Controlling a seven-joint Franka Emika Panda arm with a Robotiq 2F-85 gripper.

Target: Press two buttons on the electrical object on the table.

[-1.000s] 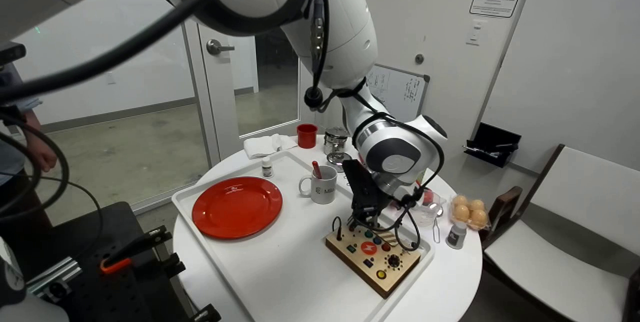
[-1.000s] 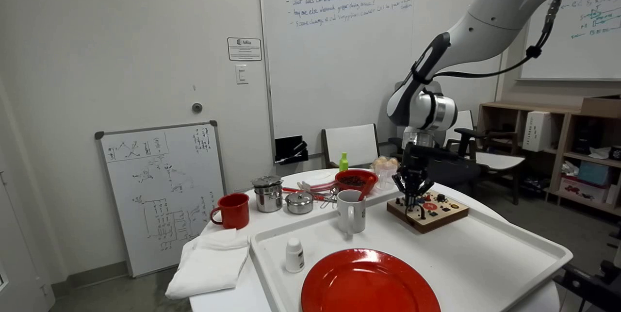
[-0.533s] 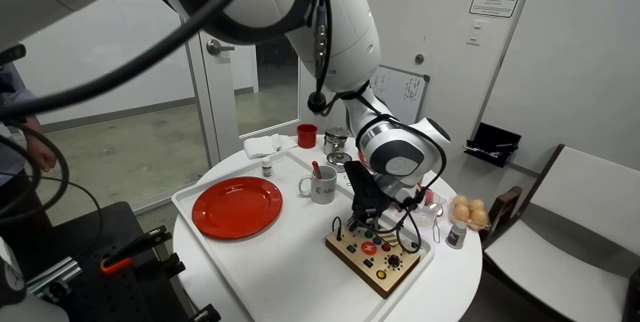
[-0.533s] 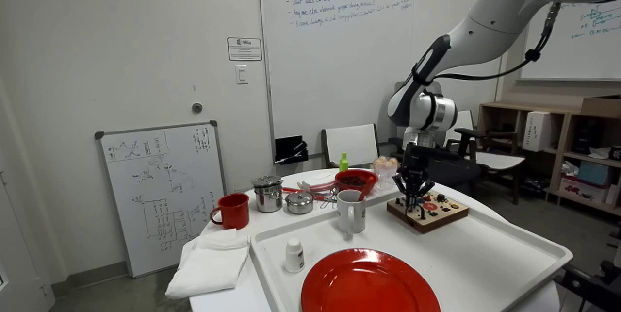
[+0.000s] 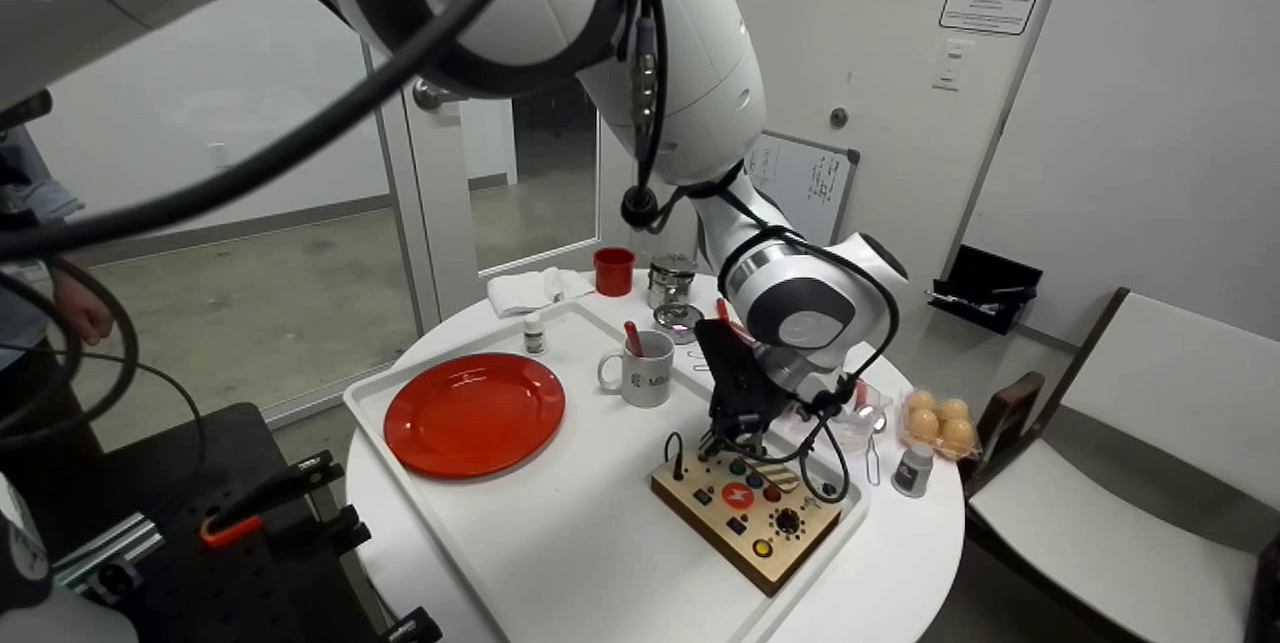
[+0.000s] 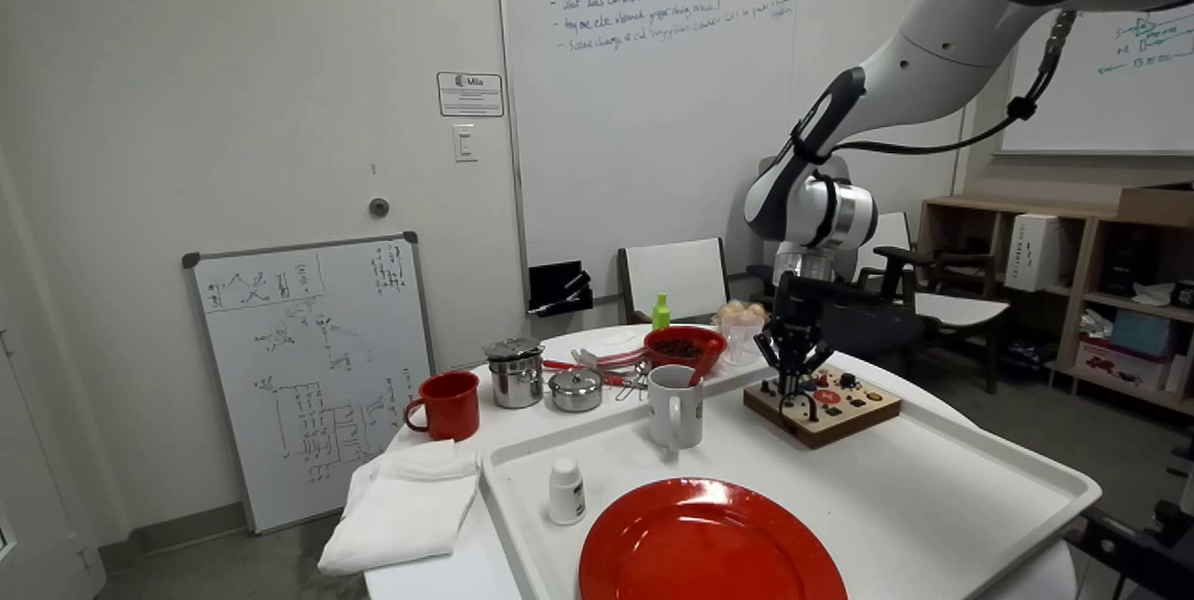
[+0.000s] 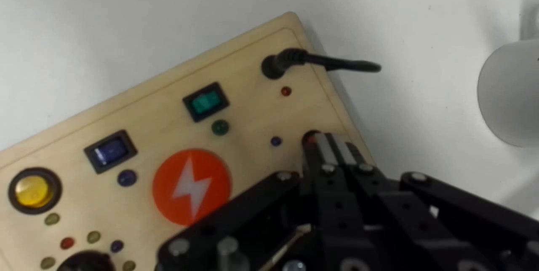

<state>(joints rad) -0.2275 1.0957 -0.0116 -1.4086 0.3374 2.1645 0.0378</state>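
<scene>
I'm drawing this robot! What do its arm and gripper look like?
The arm is white and rounded, with dark bands and a silver ring. Black cables run along it. The gripper is black, with slim fingers, pale grey near the tips, and round screw heads.

Wooden button board (image 5: 755, 523) flat in tray (image 5: 590, 523) on round white-topped table (image 5: 895, 563)

The board is a shallow tan box with brown sides, level and face up near the tray's rim. A black plug (image 7: 280, 63) sits near one corner, its lead (image 7: 347, 64) reaching past the edge. Along the long side come a green rocker switch (image 7: 206, 101), a blue rocker switch (image 7: 110, 151) and a round yellow button (image 7: 33, 191). A red disc (image 7: 189, 186) with a white lightning bolt marks the middle, beside a row of small round buttons (image 5: 772, 494), one red. A black knob (image 5: 788, 521) stands near the yellow button.
</scene>
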